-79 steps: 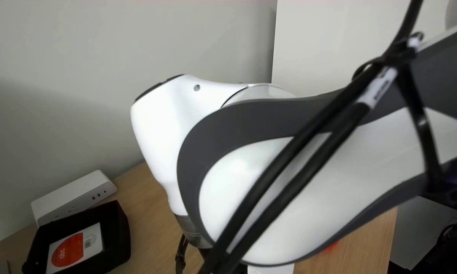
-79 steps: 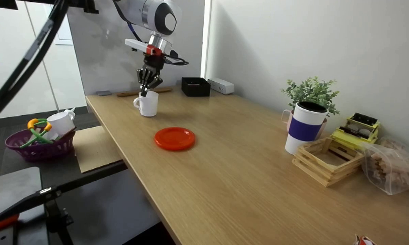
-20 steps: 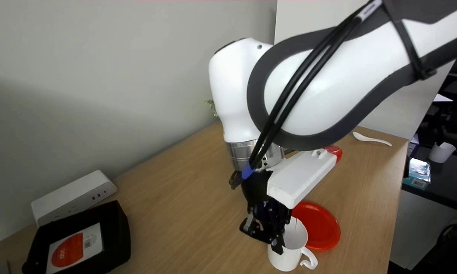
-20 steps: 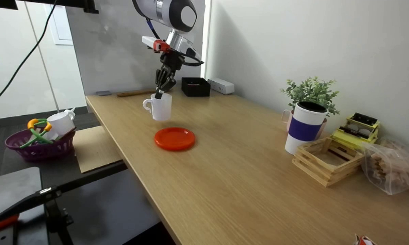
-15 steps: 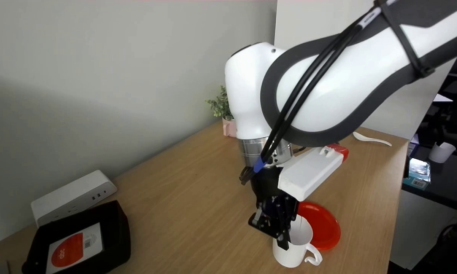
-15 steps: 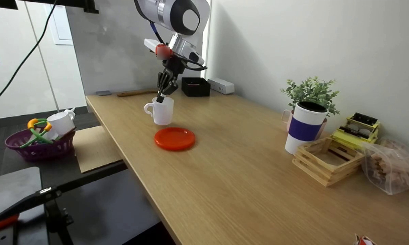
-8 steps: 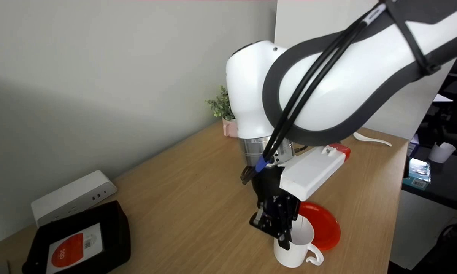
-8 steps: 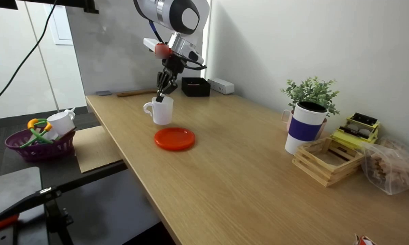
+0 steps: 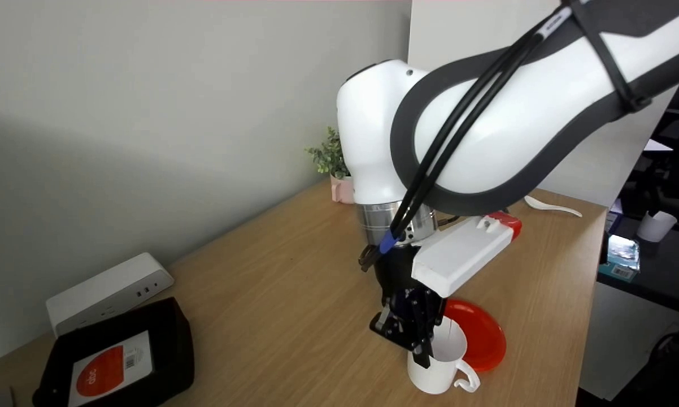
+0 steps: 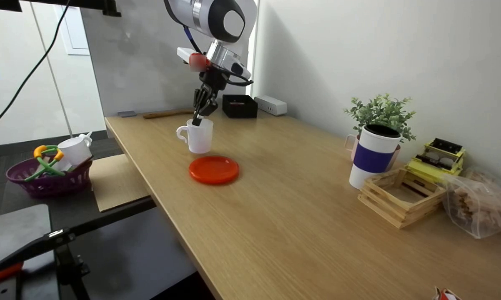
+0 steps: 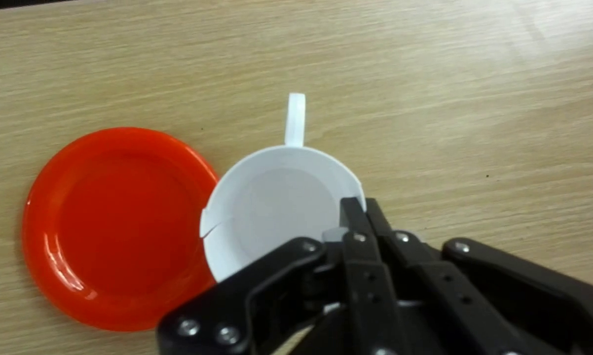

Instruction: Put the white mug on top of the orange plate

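The jaws of the black two-finger gripper stood narrow in the wrist view, clamped on the wall of the plain white round mug at its rim: one black fingertip was positioned inside the mug, its counterpart outside, with the wall pinched between them. The slim white side handle pointed toward the top of that view. A dark, crack-like line marked the rim on the side facing the glossy red-orange round plate. The plate lay flat on the light wood-grain tabletop, just beside the mug, whose rim covered a small part of the plate's edge from that angle. In an exterior view, the white and dark-grey robot arm extended from the upper right, the gripper was directed downward, and the mug was near the bottom edge of the frame, partly in front of the plate. A black rectangular tray containing a white card with a red-orange disc occupied the lower left, alongside a white rectangular power strip. In an exterior view, the mug was close to upright behind the plate, near its rim, with the handle directed to the left of the frame; contact between the mug's base and the tabletop could not be determined. A tall white tumbler with a dark-blue band stood in front of a green leafy plant.
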Robot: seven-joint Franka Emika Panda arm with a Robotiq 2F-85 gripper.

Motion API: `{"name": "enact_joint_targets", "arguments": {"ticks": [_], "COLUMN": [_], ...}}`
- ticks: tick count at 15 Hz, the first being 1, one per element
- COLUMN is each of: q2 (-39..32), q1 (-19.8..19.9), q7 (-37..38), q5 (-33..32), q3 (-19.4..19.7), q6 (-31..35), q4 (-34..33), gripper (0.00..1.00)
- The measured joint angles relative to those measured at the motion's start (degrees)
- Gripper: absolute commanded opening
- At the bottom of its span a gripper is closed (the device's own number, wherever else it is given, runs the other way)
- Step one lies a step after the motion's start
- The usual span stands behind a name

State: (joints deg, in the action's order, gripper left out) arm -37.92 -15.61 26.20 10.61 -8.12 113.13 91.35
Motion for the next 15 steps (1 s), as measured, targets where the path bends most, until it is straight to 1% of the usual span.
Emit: {"name": "enact_joint_targets", "arguments": {"ticks": [7,15], "q2": [0.6,5.6], "q1": [0.0,0.1], "q7": [2.3,5.3], "q5": [0.0,0.0], "q3": [1.9,2.9], "q6": [2.6,7.5], "q4": [1.1,8.0], "gripper": [0.00,0.00]}}
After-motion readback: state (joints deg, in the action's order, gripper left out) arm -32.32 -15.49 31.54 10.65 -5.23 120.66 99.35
